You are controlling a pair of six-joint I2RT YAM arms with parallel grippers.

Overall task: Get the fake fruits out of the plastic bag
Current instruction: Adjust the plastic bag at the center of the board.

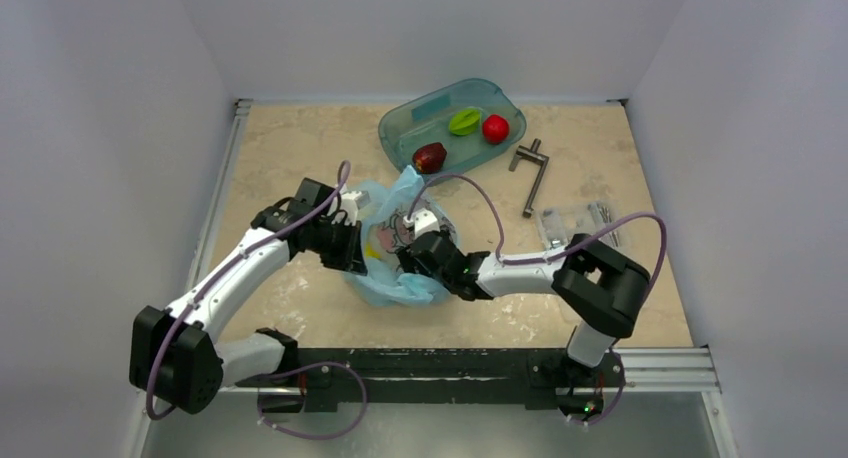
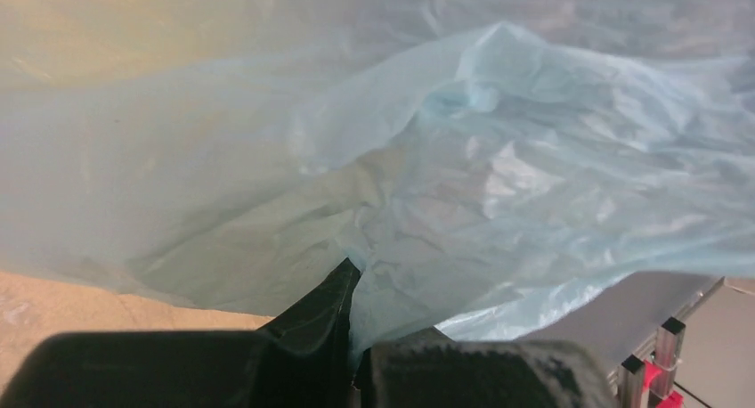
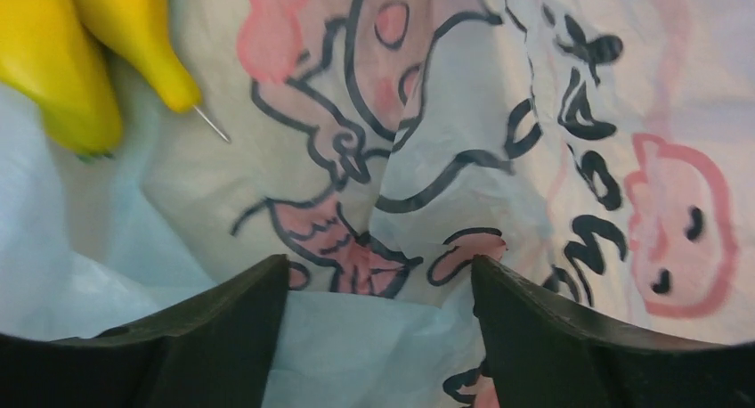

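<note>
Yellow banana [image 3: 53,65] is being seen left of the right gripper [image 3: 377,270], jaws spread and empty (against the plastic bag [image 3: 534,114] print). Its film is being clamped by the left gripper [image 2: 354,292].

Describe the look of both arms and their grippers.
The left arm and right arm have white links between bulky black joints, and a thin purple cable loops along each. The left gripper and right gripper are black, with smooth matte fingers that taper. No markings show.
</note>
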